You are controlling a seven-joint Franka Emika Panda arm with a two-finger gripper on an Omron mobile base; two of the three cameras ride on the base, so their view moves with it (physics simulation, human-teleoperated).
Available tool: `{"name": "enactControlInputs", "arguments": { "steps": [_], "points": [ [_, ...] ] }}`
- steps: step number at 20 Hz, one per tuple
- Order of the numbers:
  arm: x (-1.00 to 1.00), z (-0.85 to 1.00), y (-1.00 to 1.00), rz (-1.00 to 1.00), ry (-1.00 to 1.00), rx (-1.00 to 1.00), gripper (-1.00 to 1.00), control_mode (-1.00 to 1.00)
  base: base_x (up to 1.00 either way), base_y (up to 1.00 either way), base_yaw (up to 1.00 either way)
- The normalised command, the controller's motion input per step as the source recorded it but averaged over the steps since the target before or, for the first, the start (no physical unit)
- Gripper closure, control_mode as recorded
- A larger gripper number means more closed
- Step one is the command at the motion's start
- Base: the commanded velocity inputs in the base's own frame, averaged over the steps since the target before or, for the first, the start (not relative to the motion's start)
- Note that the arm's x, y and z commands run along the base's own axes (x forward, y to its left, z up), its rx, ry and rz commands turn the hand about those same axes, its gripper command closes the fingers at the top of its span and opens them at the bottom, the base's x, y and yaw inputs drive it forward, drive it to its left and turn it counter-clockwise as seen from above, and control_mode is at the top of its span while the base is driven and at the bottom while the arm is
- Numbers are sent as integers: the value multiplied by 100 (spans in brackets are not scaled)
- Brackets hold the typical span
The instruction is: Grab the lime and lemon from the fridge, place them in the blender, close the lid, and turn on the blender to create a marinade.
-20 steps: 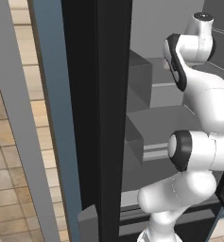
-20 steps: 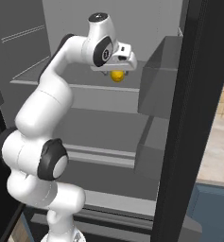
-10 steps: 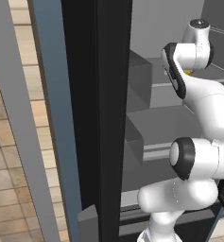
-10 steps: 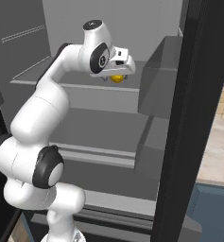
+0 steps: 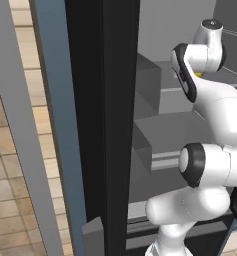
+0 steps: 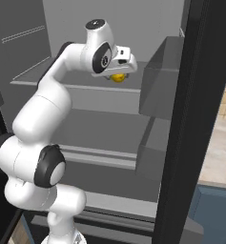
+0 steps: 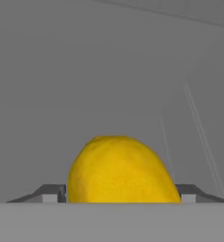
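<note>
Lemon (image 7: 120,170): sits between my gripper (image 7: 119,193) tips, bracketed for a side pinch.
Gripper: I can't tell whether it grips yet.
Fridge (image 6: 105,97): shelf beneath carries the fruit.

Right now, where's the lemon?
The lemon sits on the fridge's upper shelf, between the gripper fingertips; right base view shows it under the hand.

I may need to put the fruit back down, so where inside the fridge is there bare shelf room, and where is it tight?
Bare shelf lies below the gripper, bordered by the door bin on the right and the arm on the left. The upper shelf left of the arm is also bare. It is tight around the lemon, between the fingers.
</note>
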Motion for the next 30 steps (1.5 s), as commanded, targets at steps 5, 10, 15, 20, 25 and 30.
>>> {"name": "enactControlInputs", "arguments": {
  "steps": [5,10,15,20,25,30],
  "points": [
    [-16,-7,2,7,-6,0,100,-100,0,0,0],
    [-69,0,25,4,-16,0,100,-100,0,0,0],
    [-91,0,59,2,-20,0,100,-100,0,0,0],
    [-100,12,53,0,-6,3,100,-100,0,0,0],
    [-100,8,24,0,0,11,100,-100,0,0,0],
    [-100,0,21,0,1,14,100,-100,0,0,0]
  ]
}}
